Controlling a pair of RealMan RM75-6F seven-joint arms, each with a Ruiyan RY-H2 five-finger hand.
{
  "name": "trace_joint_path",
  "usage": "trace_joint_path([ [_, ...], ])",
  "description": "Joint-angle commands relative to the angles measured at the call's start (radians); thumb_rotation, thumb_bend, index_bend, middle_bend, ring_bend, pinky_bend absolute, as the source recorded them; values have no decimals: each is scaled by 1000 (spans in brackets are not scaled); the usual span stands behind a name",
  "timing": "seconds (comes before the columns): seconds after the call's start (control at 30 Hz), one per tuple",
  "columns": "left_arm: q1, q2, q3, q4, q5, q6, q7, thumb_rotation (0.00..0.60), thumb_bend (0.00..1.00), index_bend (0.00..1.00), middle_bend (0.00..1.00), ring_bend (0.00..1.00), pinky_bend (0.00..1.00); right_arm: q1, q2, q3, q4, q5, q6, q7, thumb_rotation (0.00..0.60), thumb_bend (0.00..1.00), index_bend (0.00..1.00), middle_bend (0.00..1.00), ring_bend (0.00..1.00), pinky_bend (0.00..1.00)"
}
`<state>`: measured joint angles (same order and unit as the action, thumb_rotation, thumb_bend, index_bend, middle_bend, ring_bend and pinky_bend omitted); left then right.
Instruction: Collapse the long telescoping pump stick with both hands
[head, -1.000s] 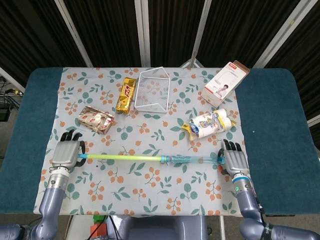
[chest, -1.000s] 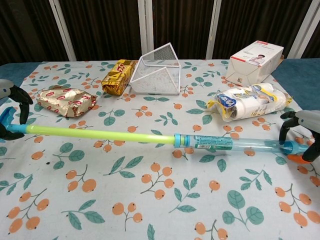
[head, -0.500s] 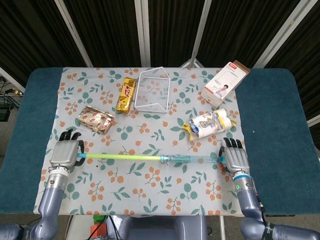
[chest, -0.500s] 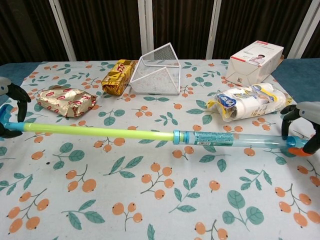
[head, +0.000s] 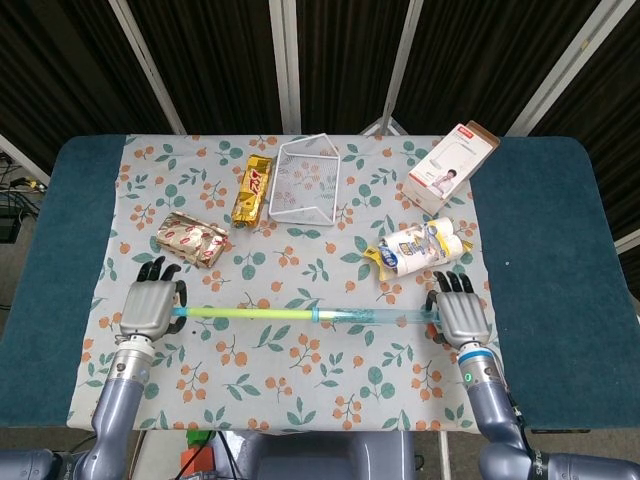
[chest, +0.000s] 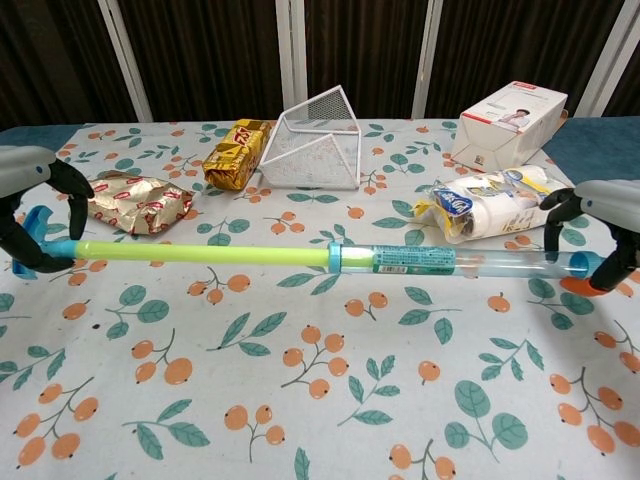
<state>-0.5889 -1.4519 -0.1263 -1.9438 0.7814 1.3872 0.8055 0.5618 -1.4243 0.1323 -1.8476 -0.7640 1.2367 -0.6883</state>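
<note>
Floral tablecloth (head: 300, 370) over a blue table (head: 60, 260) — dark curtains behind; left hand (head: 150, 308) and right hand (head: 458, 315) each grip an end of the pump stick (head: 300, 314).

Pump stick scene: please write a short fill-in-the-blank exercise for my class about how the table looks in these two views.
1. The left hand holds the end of the pump stick where the thin rod is coloured ____.
2. The right hand holds the end of the clear ____ tube.
3. The white wire basket lies tipped on its ____.
4. The gold snack packet lies to the ____ of that basket.

Missing words: green; blue; side; left
</note>
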Motion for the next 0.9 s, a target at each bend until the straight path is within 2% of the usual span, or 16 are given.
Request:
trace_joint_path([
  [0.03,-3,-13,2,-4,4,7,8,600,488,664,172,0,77,3,-1,-1,-10,-5,9,-6,600,387,666,122,0,0],
  [0.9,-42,-113,-31,-2,-6,38,55,600,507,680,175,0,77,16,-25,-14,-83,-11,54,-36,600,388,673,129,0,0],
])
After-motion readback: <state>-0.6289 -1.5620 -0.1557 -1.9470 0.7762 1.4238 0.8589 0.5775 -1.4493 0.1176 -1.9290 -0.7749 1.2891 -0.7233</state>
